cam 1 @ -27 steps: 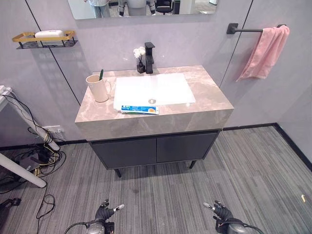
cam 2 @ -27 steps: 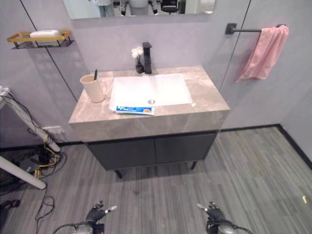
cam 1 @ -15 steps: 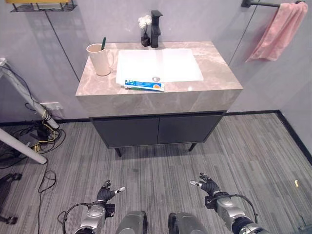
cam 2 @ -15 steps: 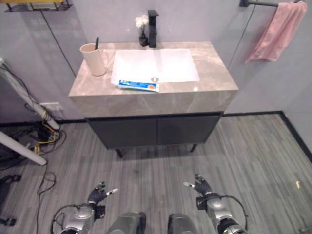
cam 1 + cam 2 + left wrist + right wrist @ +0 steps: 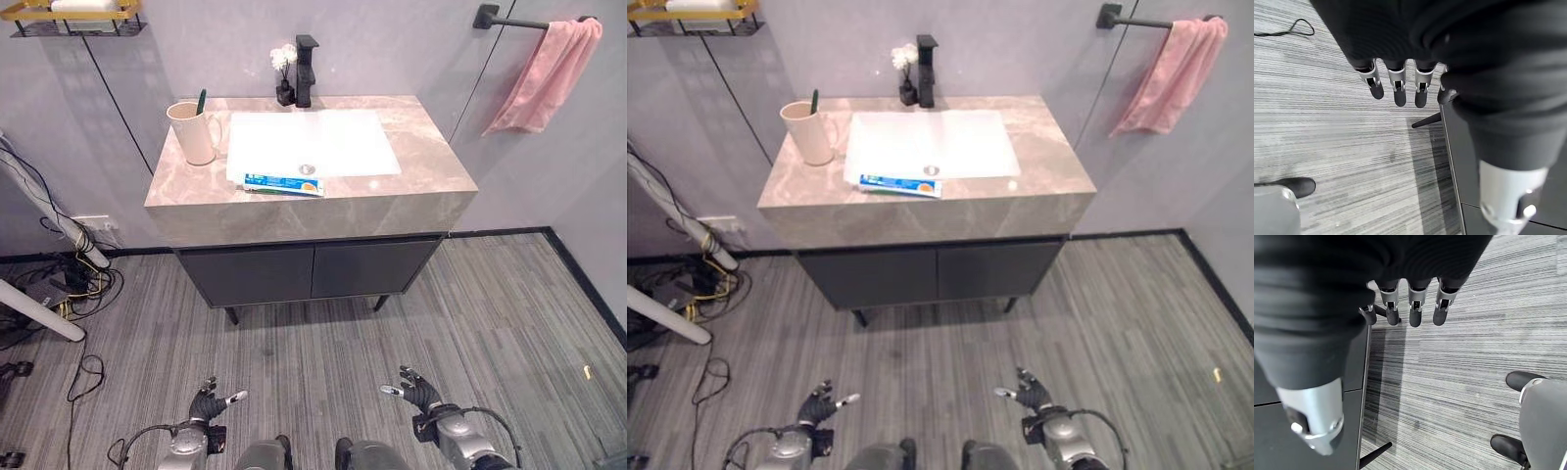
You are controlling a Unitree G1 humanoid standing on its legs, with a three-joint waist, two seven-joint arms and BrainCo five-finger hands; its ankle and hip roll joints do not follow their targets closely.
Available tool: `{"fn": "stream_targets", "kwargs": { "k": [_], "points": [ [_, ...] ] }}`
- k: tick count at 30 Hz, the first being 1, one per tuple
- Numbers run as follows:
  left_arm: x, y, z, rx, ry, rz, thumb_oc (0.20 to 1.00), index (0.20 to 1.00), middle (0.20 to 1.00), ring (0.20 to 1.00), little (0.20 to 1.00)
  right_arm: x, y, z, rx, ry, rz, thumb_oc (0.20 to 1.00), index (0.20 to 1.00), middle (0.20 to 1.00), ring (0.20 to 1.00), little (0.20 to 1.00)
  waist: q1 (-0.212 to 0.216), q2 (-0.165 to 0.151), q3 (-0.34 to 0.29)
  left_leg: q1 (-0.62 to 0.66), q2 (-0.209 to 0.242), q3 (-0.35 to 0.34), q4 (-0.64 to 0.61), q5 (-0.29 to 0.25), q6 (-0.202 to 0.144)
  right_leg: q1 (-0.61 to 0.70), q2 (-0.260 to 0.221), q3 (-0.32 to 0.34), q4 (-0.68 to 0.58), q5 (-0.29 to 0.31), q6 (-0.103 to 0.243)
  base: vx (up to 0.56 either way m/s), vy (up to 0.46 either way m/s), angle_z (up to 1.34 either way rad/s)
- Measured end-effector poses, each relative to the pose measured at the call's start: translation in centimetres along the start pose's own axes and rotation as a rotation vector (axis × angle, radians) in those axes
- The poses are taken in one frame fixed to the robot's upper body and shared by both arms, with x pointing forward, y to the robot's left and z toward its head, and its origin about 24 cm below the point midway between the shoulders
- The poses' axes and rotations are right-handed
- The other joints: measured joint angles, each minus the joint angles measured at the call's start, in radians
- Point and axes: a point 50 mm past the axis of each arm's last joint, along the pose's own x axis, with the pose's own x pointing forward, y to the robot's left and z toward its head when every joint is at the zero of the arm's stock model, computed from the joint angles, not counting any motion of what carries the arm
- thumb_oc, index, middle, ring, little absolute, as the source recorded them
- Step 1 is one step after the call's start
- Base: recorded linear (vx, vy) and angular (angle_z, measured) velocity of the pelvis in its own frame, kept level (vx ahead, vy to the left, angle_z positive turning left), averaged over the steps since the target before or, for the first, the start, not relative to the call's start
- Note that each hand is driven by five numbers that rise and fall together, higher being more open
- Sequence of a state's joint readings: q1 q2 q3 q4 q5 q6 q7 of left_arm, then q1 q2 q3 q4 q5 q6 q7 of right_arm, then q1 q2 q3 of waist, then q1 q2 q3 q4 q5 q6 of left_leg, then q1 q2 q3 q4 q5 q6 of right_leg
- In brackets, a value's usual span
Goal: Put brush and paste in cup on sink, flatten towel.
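A beige cup (image 5: 195,133) with a dark green brush (image 5: 202,100) standing in it sits on the marble sink counter (image 5: 411,186), at its left end. The blue-and-white paste tube (image 5: 283,184) lies flat on the counter at the front edge of the white basin (image 5: 309,145). A pink towel (image 5: 545,76) hangs bunched on a black wall bar (image 5: 509,20) at the upper right. My left hand (image 5: 209,406) and right hand (image 5: 418,393) hang low over the floor, far in front of the cabinet, both open and holding nothing, fingers (image 5: 1396,86) straight and fingers (image 5: 1411,308) straight.
A black faucet (image 5: 305,69) and a small vase of white flowers (image 5: 283,76) stand behind the basin. A gold wall shelf (image 5: 69,15) is at the upper left. Dark cabinet doors (image 5: 309,274) are under the counter. Cables (image 5: 61,292) and a white leg (image 5: 39,318) lie at the left.
The whole picture has shifted, so the camera has moved. Both hands stay low, open and empty. The cup, paste and towel have not moved.
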State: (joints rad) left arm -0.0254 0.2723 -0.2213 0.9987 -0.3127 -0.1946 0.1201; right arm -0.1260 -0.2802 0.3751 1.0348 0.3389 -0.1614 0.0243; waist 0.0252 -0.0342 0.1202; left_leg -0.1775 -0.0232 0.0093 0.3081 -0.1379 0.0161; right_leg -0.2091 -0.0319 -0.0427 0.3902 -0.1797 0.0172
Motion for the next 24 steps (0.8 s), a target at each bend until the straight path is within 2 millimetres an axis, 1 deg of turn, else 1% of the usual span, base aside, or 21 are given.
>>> {"fn": "stream_targets", "kwargs": {
  "k": [3,6,7,8,9,10,11,12,13,14,15,16,17,18,19,20,21,22,23,24],
  "points": [
    [0.1,-0.5,0.6,0.01,-0.024,-0.028,1.0,1.0,1.0,1.0,1.0,0.0,-0.5,0.1,-0.007,-0.004,-0.008,1.0,1.0,1.0,1.0,1.0,-0.001,0.008,-0.003,-0.018,0.0,-0.003,0.003,0.001,-0.002,-0.016,0.003,-0.001,0.012,-0.002,0.0,0.01,-0.044,0.03],
    [0.1,-0.7,0.5,0.015,-0.018,-0.039,1.0,1.0,1.0,1.0,1.0,-0.2,-0.8,-0.4,-0.013,0.016,-0.018,1.0,1.0,1.0,1.0,1.0,-0.008,0.01,-0.001,-0.021,0.001,-0.012,-0.001,0.001,-0.005,-0.018,0.004,-0.012,0.012,-0.009,-0.002,0.08,-0.126,0.1],
    [0.1,-0.6,0.2,0.018,-0.005,-0.034,1.0,1.0,1.0,1.0,1.0,-0.2,-0.9,-0.6,-0.022,0.024,-0.02,1.0,1.0,1.0,1.0,1.0,-0.01,0.009,-0.001,-0.021,-0.001,-0.02,-0.002,0.003,-0.009,-0.017,0.0,-0.018,0.009,-0.011,-0.005,0.04,-0.1,0.11],
    [0.1,-0.6,0.1,0.017,-0.002,-0.035,1.0,1.0,1.0,1.0,1.0,-0.3,-1.0,-0.7,-0.025,0.028,-0.023,1.0,1.0,1.0,1.0,1.0,-0.013,0.01,0.0,-0.021,0.003,-0.022,-0.007,0.008,-0.017,-0.017,0.007,-0.024,0.013,-0.013,-0.008,0.02,-0.143,0.1],
    [0.1,-0.6,0.1,0.016,-0.002,-0.033,1.0,1.0,1.0,1.0,1.0,-0.4,-1.0,-1.0,-0.026,0.031,-0.025,1.0,1.0,1.0,1.0,1.0,-0.012,0.013,0.003,-0.022,0.014,-0.022,-0.011,0.012,-0.039,-0.015,0.023,-0.025,0.022,-0.021,-0.023,-0.03,-0.068,0.19],
    [0.1,-0.4,0.2,0.02,-0.005,-0.03,1.0,1.0,1.0,1.0,1.0,-0.5,-1.0,-1.1,-0.025,0.031,-0.026,1.0,1.0,1.0,1.0,1.0,-0.01,0.009,0.013,-0.049,0.018,-0.031,0.042,0.021,-0.072,-0.007,0.04,-0.033,-0.009,-0.008,-0.035,0.06,-0.076,0.39],
    [0.6,-0.5,1.4,0.029,-0.036,-0.035,1.0,1.0,1.0,1.0,1.0,-0.5,-1.2,-0.9,-0.019,0.022,-0.037,1.0,1.0,1.0,1.0,1.0,-0.005,-0.004,0.049,-0.138,0.01,-0.048,0.187,0.056,-0.126,-0.013,0.034,-0.049,0.001,-0.018,-0.061,0.07,-0.033,0.55],
    [0.9,-0.9,2.1,0.043,-0.051,-0.048,1.0,1.0,1.0,1.0,1.0,-0.5,-1.6,-1.1,-0.017,0.032,-0.057,1.0,1.0,1.0,1.0,1.0,-0.007,-0.013,0.066,-0.192,0.004,-0.065,0.254,0.095,-0.154,-0.008,0.023,-0.059,-0.011,-0.017,-0.069,0.13,-0.001,0.47],
    [0.9,-1.4,2.1,0.055,-0.046,-0.062,1.0,1.0,1.0,1.0,1.0,-0.6,-1.9,-1.5,-0.021,0.05,-0.074,1.0,1.0,1.0,1.0,1.0,-0.005,-0.012,0.07,-0.209,0.006,-0.06,0.264,0.109,-0.154,0.003,0.02,-0.068,-0.036,-0.011,-0.074,0.11,0.027,0.34],
    [0.9,-1.6,1.9,0.052,-0.041,-0.067,1.0,1.0,1.0,1.0,1.0,-0.7,-2.1,-1.6,-0.023,0.055,-0.082,1.0,1.0,1.0,1.0,1.0,-0.006,-0.014,0.072,-0.203,0.012,-0.043,0.227,0.098,-0.135,0.014,0.019,-0.078,-0.066,0.006,-0.076,0.29,0.108,0.21],
    [0.9,-1.6,1.9,0.048,-0.039,-0.065,1.0,1.0,1.0,1.0,1.0,-0.7,-2.2,-1.6,-0.025,0.054,-0.085,1.0,1.0,1.0,1.0,1.0,-0.009,-0.015,0.073,-0.194,0.017,-0.025,0.192,0.094,-0.127,0.019,0.02,-0.083,-0.079,0.008,-0.079,0.26,0.1,0.35],
    [1.0,-1.5,2.1,0.027,-0.041,-0.057,1.0,1.0,1.0,1.0,1.0,-0.7,-2.3,-1.6,-0.022,0.053,-0.097,1.0,1.0,1.0,1.0,1.0,-0.014,-0.011,0.072,-0.161,0.036,0.03,-0.028,0.096,-0.121,0.045,0.028,-0.081,-0.154,0.028,-0.077,0.36,0.189,0.28],
    [0.8,-1.5,1.7,0.021,-0.031,-0.054,1.0,1.0,1.0,1.0,1.0,-0.7,-2.7,-1.3,-0.011,0.043,-0.119,1.0,1.0,1.0,1.0,1.0,-0.006,0.009,0.081,-0.13,0.052,0.025,-0.261,0.145,-0.104,0.126,0.055,-0.067,-0.284,0.093,-0.079,0.47,0.324,0.12],
    [0.6,-1.4,1.2,0.021,-0.02,-0.05,1.0,1.0,1.0,1.0,1.0,-0.6,-2.8,-1.0,-0.013,0.035,-0.119,1.0,1.0,1.0,1.0,1.0,-0.001,0.023,0.086,-0.123,0.066,0.02,-0.261,0.147,-0.107,0.15,0.064,-0.054,-0.295,0.084,-0.076,0.57,0.419,-0.15],
    [0.5,-1.3,1.0,0.022,-0.014,-0.05,1.0,1.0,1.0,1.0,1.0,-0.6,-2.7,-1.1,-0.014,0.038,-0.118,1.0,1.0,1.0,1.0,1.0,-0.001,0.036,0.09,-0.119,0.066,0.017,-0.255,0.169,-0.111,0.182,0.071,-0.048,-0.325,0.087,-0.071,0.48,0.399,-0.41],
    [0.4,-1.2,0.6,0.021,-0.004,-0.046,1.0,1.0,1.0,1.0,1.0,-0.5,-2.6,-1.5,-0.035,0.064,-0.109,1.0,1.0,1.0,1.0,1.0,0.005,0.035,0.092,-0.113,0.055,-0.018,-0.26,0.163,-0.098,0.191,0.066,-0.014,-0.327,0.077,-0.053,0.25,0.256,-0.85],
    [0.0,-0.8,-0.1,-0.005,0.007,-0.032,1.0,1.0,1.0,1.0,1.0,-0.4,-2.3,-1.2,-0.036,0.051,-0.101,1.0,1.0,1.0,1.0,1.0,0.03,0.037,0.089,-0.102,0.054,-0.025,-0.241,0.159,-0.071,0.18,0.057,0.028,-0.294,0.055,-0.041,0.39,0.409,-1.19],
    [-0.4,-0.2,-0.4,-0.041,-0.003,-0.014,1.0,1.0,1.0,1.0,1.0,-0.5,-1.9,-0.7,-0.05,0.014,-0.076,1.0,1.0,1.0,1.0,1.0,0.015,0.047,0.079,-0.098,0.028,-0.009,-0.218,0.231,-0.007,0.163,0.032,0.061,-0.232,0.015,-0.003,0.31,0.323,-1.11],
    [-0.4,0.3,-0.2,-0.044,-0.01,0.0,1.0,1.0,1.0,1.0,1.0,-0.6,-1.5,-0.8,-0.056,0.01,-0.058,1.0,1.0,1.0,1.0,1.0,0.015,0.033,0.076,-0.093,0.01,0.027,-0.204,0.202,0.025,0.138,0.003,0.07,-0.172,-0.007,0.015,0.37,0.378,-0.75],
    [-0.3,0.5,0.0,-0.057,-0.02,0.011,1.0,1.0,1.0,1.0,1.0,-0.6,-1.2,-0.5,-0.063,-0.006,-0.047,1.0,1.0,1.0,1.0,1.0,0.016,0.035,0.073,-0.078,0.004,0.05,-0.204,0.201,0.041,0.106,-0.012,0.059,-0.089,-0.024,0.026,0.13,0.13,-0.48]
  ]
}}
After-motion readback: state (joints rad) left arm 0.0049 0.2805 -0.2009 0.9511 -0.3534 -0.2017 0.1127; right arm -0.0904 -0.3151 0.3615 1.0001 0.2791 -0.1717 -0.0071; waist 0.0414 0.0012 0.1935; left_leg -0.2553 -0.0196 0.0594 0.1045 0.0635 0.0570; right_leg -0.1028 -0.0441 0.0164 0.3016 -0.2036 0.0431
